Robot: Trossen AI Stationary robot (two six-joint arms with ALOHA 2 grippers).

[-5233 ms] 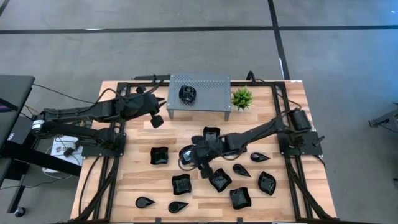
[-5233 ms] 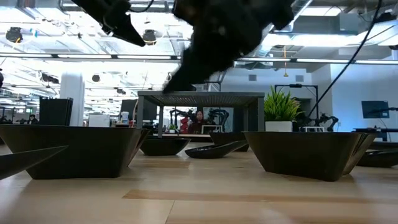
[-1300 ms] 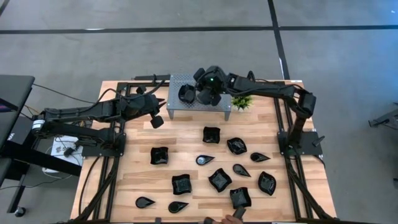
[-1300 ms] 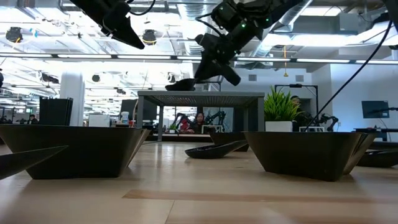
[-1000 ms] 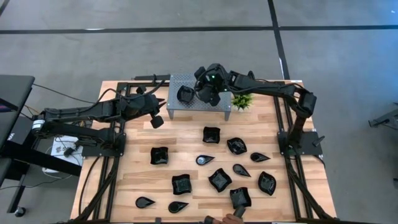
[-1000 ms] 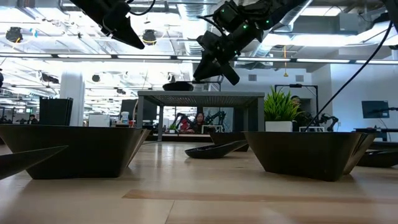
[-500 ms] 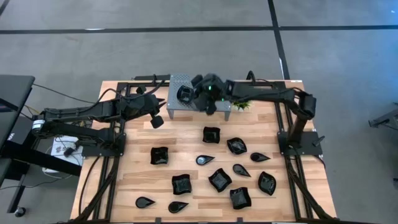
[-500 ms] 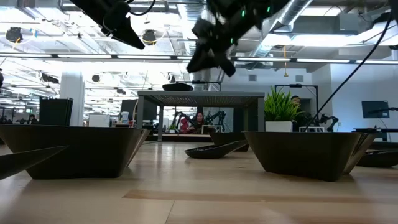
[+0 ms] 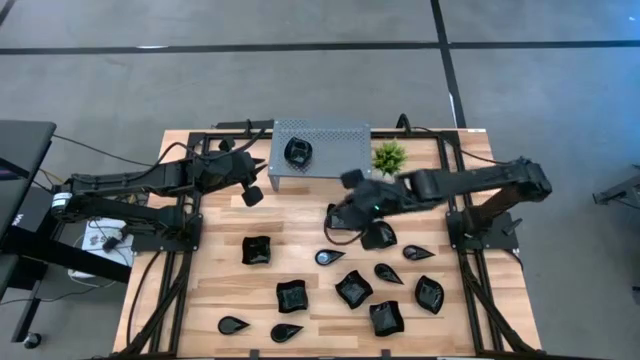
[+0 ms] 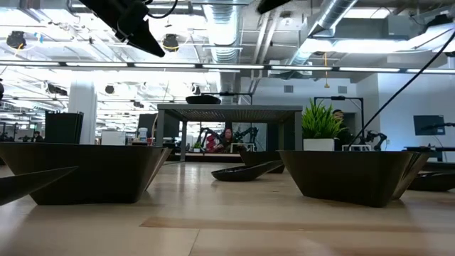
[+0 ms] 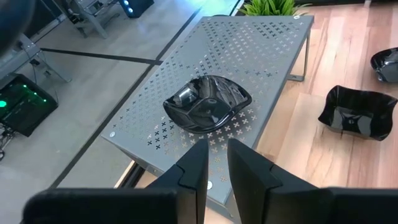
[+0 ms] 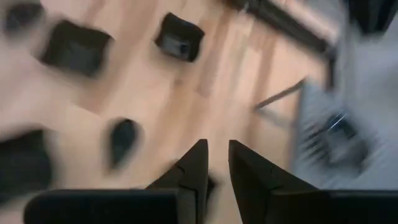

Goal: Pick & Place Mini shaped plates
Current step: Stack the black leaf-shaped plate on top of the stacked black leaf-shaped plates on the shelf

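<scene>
My right gripper [image 9: 345, 213] nearly closed, empty, mid-table over plates [image 9: 353, 289]. Glossy, rigid, light, slippery: I'd pinch raised rim. Left gripper [image 9: 252, 192] narrow near rack [image 9: 345, 135].

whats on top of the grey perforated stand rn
One glossy black mini plate sits on the perforated stand, toward its left half. Nothing else shows on top; the space beneath it is hidden from above.

Glossy black mini shaped plates [image 9: 292, 295], grey cross-perforated shelf [image 9: 335, 140], pale wooden table [image 9: 215, 290].
</scene>
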